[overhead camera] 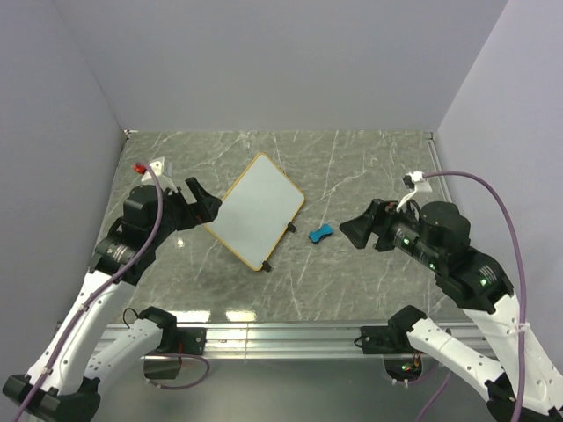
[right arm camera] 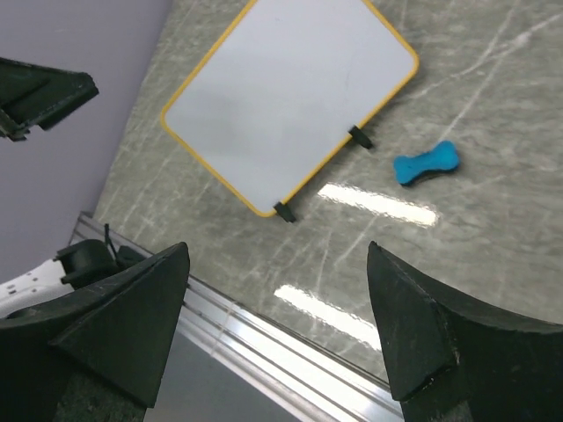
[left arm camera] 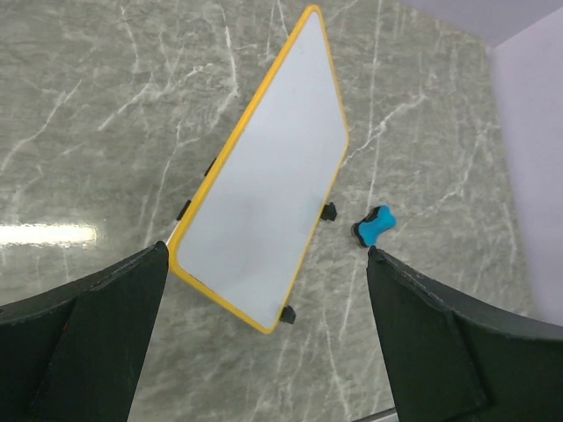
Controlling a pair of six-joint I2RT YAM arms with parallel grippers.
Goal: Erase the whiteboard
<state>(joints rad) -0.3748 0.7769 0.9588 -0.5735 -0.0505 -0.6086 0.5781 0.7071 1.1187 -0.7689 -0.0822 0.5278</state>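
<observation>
Whiteboard [overhead camera: 255, 211]: no marks visible.
Left gripper [overhead camera: 204, 202]: jaws apart, empty.
Right gripper [overhead camera: 346, 230]: jaws apart, empty.
Eraser [overhead camera: 320, 233]: just beside the board.
Risk: unbraced board likely slides under wiping pressure.

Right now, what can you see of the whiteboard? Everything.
The whiteboard is a small white rectangle with rounded corners and a thin yellow frame. Two small black feet stick out of its right long edge. The face looks clean, with at most a faint grey haze. It sits turned diagonally on the marble table. No gripper touches it; the open left gripper is just off its left edge.
</observation>
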